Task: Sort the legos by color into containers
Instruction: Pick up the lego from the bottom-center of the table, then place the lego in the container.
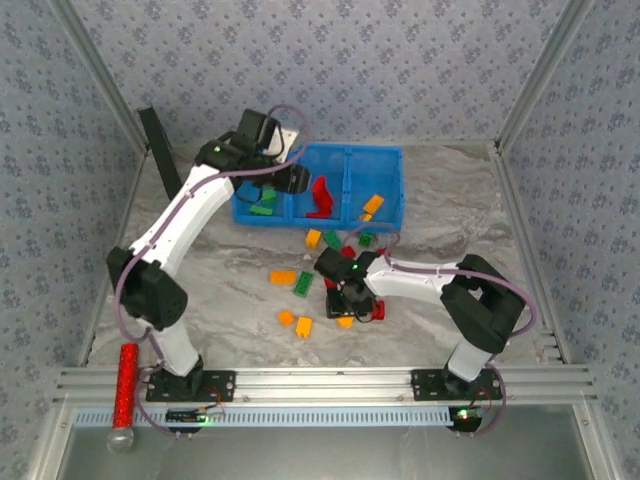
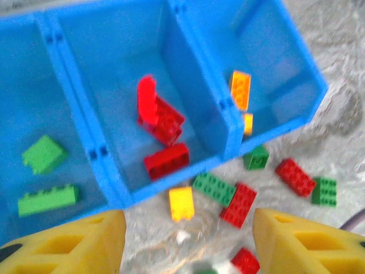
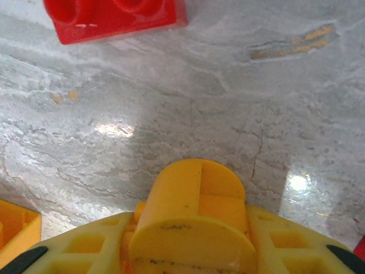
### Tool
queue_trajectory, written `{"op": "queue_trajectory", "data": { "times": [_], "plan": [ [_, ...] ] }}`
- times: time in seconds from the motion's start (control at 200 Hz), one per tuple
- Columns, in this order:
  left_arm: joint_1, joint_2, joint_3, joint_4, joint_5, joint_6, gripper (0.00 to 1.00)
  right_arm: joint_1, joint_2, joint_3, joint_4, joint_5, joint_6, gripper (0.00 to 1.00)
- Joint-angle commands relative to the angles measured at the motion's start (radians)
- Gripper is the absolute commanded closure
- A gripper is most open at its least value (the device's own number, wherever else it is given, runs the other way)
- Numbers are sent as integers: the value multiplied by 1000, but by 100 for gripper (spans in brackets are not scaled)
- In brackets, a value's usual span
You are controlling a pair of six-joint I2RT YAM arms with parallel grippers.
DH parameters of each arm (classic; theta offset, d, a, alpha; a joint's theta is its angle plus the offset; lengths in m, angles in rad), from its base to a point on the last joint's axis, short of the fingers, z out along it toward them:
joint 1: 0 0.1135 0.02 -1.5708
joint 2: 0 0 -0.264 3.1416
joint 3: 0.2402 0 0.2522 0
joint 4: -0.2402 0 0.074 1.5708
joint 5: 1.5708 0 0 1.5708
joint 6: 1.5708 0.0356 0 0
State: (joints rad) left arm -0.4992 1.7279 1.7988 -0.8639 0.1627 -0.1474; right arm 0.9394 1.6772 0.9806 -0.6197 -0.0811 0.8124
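Orange brick (image 3: 194,211), gripped between the closed-in jaws of the right gripper (image 3: 188,240), lies on the near side of the blue tray (image 1: 392,165), short of its right-end compartment holding other orange bricks (image 1: 372,207); left gripper (image 2: 188,228), jaws wide and empty, hovers over the tray's left half.

Top cam sat high behind the arm bases, looking down on the whole counter (image 1: 230,300). Left wrist cam looked down on the tray (image 2: 97,151), fairly near; top shared it. Right wrist cam faced counter, very close.
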Motion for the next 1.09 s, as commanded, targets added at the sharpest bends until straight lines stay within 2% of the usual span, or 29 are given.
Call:
{"op": "queue_trajectory", "data": {
  "times": [0.0,0.1,0.21,0.365,0.47,0.615,0.805,1.089],
  "plan": [
    [-2,-126,-155,16,-51,-25,39,-4,-39,-7,-73,0,-51,64],
    [-2,-251,-312,5,-96,-54,38,-46,-133,12,-177,10,-92,66],
    [-3,-374,-445,-19,-123,-104,36,-140,-228,80,-275,39,-175,67],
    [-8,-510,-620,-2,-107,-219,35,-288,-252,248,-357,85,-345,67],
    [-33,-553,-708,16,-104,-267,36,-384,-204,348,-353,91,-435,67],
    [-84,-566,-764,15,-112,-306,35,-466,-100,490,-330,115,-531,67],
    [-169,-539,-813,30,-126,-339,35,-514,62,634,-273,176,-605,67],
    [-261,-450,-869,123,-132,-403,35,-568,245,746,-188,184,-641,67]
  ]
}}
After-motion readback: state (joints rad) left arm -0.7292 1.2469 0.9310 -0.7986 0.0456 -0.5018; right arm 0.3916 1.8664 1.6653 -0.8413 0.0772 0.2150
